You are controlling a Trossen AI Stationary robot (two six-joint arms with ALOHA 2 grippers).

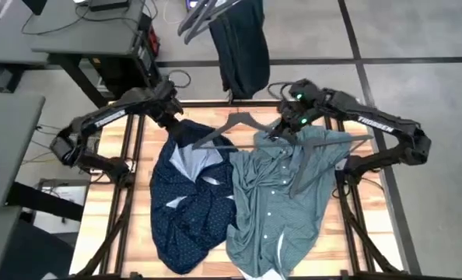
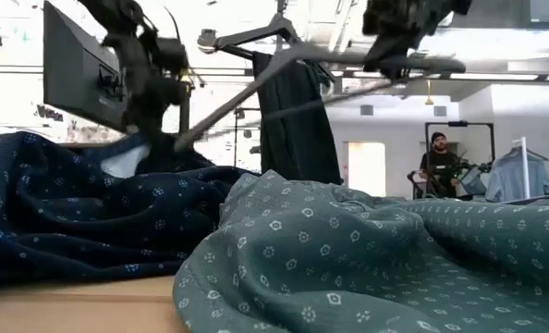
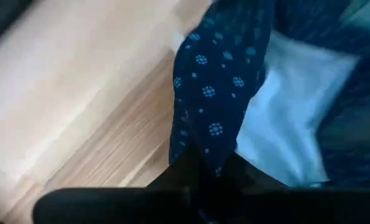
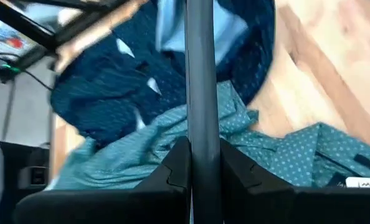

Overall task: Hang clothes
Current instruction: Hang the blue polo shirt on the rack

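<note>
On the table (image 1: 106, 210) the navy shirt (image 1: 186, 204) lies left and the teal shirt (image 1: 274, 198) right, while the jeans (image 1: 240, 43) hang beyond the far edge. The right gripper (image 1: 280, 128) is clamped on a black hanger (image 1: 239, 124). The left gripper (image 1: 174, 124) pinches the navy shirt's far edge.

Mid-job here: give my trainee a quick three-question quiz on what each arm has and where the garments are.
1. True or false: the right end effector is shut on a black hanger.
2. What does the left end effector pinch: A) teal shirt, B) navy dotted shirt, C) jeans?
3. Fill in: the jeans hang beyond the table's far edge, while the two shirts lie ____ on the table.

Key: 1 true; 2 B; 3 side by side.
</note>
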